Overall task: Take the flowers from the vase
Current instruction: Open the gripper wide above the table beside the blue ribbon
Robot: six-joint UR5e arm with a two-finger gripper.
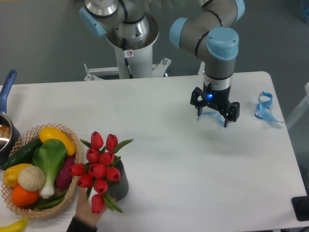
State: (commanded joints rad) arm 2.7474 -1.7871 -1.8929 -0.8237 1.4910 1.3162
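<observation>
- Far left edge: dark pot (pixel 5 135) with blue handle, partly out of frame.
- Near left: woven wicker basket (pixel 67 191), round, coarse weave, holding glossy toy vegetables (pixel 41 166) in yellow, green, purple, white and orange.
- Just right of the basket, touching or nearly so: the vase (pixel 120 186), short dark grey cylinder, mostly hidden by blooms.
- The flowers (pixel 99 169) sit in the vase: smooth red tulip buds, narrow green leaves, some drooping toward the near edge.
- A person's hand (pixel 87 210) reaches in from the near edge, at the lowest bud.
- White matte bench (pixel 193 183) carries all.
- Right, well apart from the bunch: gripper (pixel 214 116), black jaws spread and holding nothing, hovers above the bench.
- Far right: blue ribbon (pixel 264 108), thin, looped.
- Progress, judged: nothing done; approach, grasp and lift all remain.
</observation>
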